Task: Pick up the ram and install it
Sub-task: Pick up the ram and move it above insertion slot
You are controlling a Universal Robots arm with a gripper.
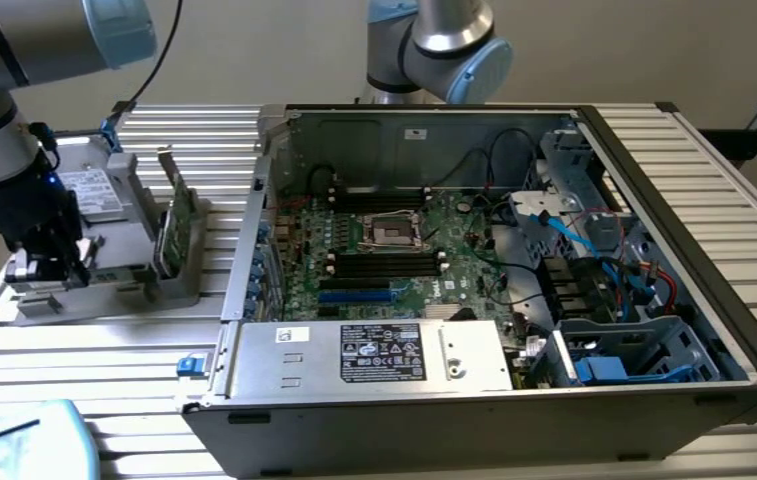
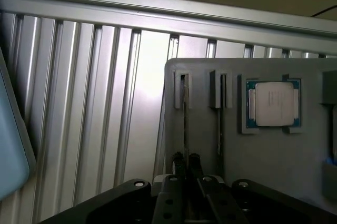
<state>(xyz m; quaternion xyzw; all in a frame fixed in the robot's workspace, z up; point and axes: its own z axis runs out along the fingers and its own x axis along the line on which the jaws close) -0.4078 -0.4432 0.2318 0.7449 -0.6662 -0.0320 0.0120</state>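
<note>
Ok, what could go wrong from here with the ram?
1. The gripper is closed on the ram, which stands in its tray slot. A tilted lift could jam it or drag the tray along.
2. The second stick stands close beside it, and a finger might knock it.
3. The case wall rises between the tray and the motherboard. A low carry could hit it.

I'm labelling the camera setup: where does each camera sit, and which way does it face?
Exterior view: off the arm, raised, looking down on the open computer case and grey tray; arm and tool show.
Wrist view: on the wrist, looking along the tool, which grips a ram stick in the tray.
Shared: tool and tray.
</note>
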